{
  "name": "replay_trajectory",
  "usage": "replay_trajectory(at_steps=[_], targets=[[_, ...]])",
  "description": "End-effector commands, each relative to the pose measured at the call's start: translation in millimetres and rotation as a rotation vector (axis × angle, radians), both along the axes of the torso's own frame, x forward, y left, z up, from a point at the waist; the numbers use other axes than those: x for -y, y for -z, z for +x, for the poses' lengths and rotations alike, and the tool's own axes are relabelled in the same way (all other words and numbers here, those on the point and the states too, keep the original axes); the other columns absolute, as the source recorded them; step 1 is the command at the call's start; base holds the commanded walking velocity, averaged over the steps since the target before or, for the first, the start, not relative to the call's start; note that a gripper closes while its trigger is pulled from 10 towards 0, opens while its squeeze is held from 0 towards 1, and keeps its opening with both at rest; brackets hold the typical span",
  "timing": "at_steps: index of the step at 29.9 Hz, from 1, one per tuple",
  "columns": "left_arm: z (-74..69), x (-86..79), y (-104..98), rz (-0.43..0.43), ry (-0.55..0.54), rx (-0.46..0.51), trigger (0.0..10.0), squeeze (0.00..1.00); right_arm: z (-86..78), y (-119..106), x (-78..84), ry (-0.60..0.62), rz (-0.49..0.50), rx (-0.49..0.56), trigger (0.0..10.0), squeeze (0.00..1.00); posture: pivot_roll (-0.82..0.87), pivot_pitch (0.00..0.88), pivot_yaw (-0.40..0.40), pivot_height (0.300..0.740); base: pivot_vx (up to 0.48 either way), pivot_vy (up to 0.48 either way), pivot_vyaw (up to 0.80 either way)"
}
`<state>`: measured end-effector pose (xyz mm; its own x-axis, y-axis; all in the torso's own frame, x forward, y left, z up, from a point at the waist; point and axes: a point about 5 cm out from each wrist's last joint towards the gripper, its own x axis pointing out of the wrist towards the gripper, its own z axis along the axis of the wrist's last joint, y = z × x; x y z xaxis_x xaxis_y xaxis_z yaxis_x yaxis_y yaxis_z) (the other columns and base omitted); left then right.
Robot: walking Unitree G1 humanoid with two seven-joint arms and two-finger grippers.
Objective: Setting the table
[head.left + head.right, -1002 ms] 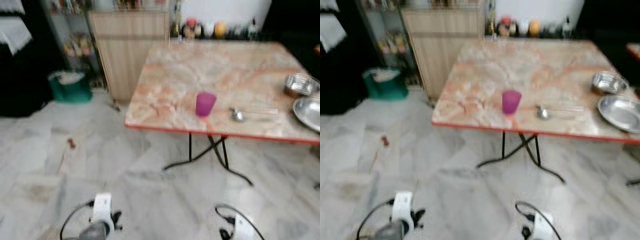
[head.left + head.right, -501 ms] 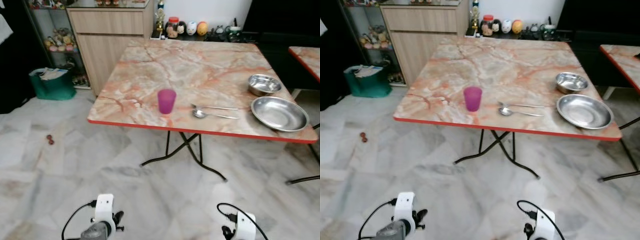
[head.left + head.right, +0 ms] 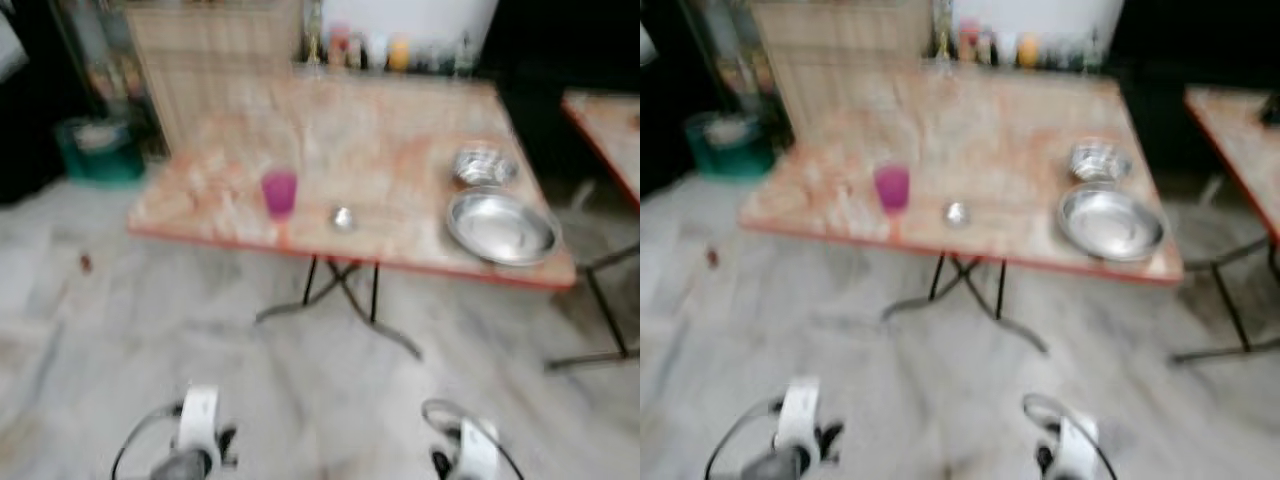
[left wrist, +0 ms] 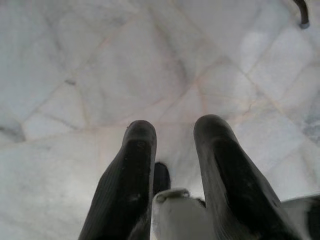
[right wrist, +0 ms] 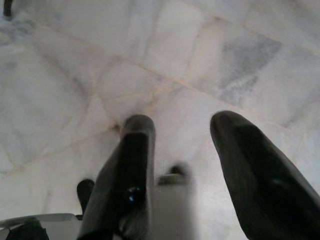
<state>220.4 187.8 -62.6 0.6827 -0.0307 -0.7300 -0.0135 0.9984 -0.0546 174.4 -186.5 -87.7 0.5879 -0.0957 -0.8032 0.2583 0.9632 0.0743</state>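
Black fingers of the left gripper [image 4: 172, 150] and right gripper [image 5: 182, 150] stand apart, empty, hanging over marble floor [image 4: 100, 65], idle while walking. Ahead, the marble-topped table [image 3: 400, 130] carries a purple cup [image 3: 279, 192], a spoon [image 3: 343, 216], a steel plate [image 3: 502, 228] and bowl [image 3: 484, 166], grouped near its front edge, probably for laying out.

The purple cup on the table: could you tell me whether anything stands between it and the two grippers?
Nothing visible does. Bare marble floor separates both low-hanging grippers, left and right, from the table holding the purple cup.
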Motion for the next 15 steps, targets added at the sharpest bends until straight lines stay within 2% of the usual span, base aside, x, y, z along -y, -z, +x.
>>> replay_trajectory(at_steps=[1, 15], targets=[[-1.9, 6.2, 2.1, -0.006, 0.018, -0.012, 10.0, 0.00, -1.6, -0.3, 8.4, 0.006, -0.019, -0.006, 10.0, 0.00, 0.03, 0.000, -0.033, 0.740, 0.000, -0.334, 0.00], [-4.9, 5.7, 3.8, -0.003, 0.020, -0.021, 10.0, 0.00, -0.9, -0.7, 8.7, 0.001, -0.017, -0.004, 10.0, 0.00, 0.04, 0.000, -0.036, 0.740, 0.000, -0.334, 0.00]])
